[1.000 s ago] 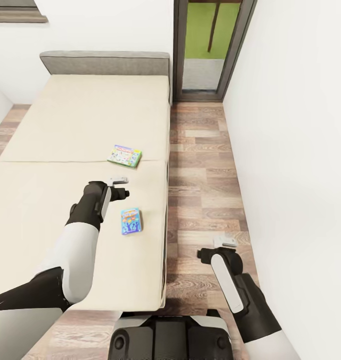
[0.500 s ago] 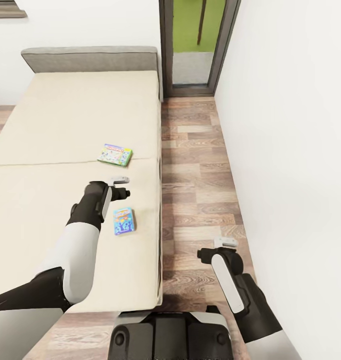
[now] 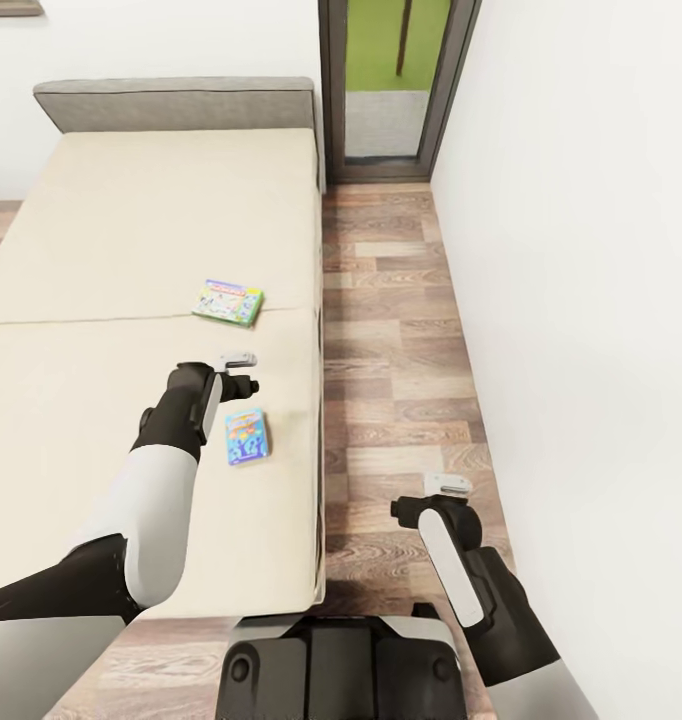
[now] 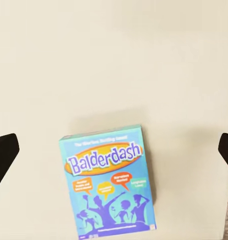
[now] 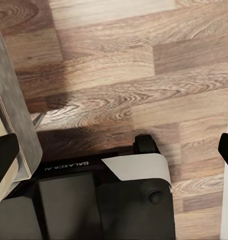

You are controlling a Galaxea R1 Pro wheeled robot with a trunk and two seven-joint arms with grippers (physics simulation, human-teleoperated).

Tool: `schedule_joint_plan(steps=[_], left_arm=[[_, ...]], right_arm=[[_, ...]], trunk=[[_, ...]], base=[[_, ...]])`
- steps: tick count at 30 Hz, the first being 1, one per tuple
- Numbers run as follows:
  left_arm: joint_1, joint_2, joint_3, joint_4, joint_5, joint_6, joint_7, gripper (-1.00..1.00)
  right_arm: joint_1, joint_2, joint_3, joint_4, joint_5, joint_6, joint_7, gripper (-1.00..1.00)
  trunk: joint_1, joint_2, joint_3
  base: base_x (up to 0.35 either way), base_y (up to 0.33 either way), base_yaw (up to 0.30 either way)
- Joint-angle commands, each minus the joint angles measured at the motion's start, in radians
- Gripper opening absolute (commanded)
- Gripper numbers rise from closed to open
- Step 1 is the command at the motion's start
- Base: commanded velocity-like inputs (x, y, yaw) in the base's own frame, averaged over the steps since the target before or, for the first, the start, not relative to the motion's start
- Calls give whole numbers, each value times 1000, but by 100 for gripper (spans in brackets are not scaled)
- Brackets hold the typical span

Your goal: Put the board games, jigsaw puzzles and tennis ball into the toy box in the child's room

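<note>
- Left claw (image 3: 243, 378) hovers over the bed (image 3: 101, 250), jaws spread wide, nothing held; the blue "Balderdash" board game (image 4: 109, 184) lies flat on the mattress between the fingertips' lines, just below it.
- Second board game (image 3: 228, 302), green-edged, lies further up the bed, near its edge.
- Right claw (image 3: 447, 487) hangs over the wood floor (image 3: 401, 330) beside the bed, jaws wide, empty.

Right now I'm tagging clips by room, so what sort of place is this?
Most likely a bedroom: a long bed with a beige mattress and grey headboard, a wood-plank floor, and two game boxes on the mattress.
</note>
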Motion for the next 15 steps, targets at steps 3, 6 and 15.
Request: schedule_joint_plan(steps=[3,6,15], left_arm=[[-1,-1,5,-1,-9,2,-6,100],[-1,-1,5,-1,-9,1,-6,100],[-1,-1,5,-1,-9,0,-5,100]], right_arm=[[-1,1,1,1,-9,3,-11,100],[-2,1,1,2,-9,4,-10,100],[-2,0,1,4,-12,2,-8,100]], trunk=[[1,-2,-6],[1,-2,-11],[1,-2,-26]], base=[[0,0,95],[0,0,98],[0,0,27]])
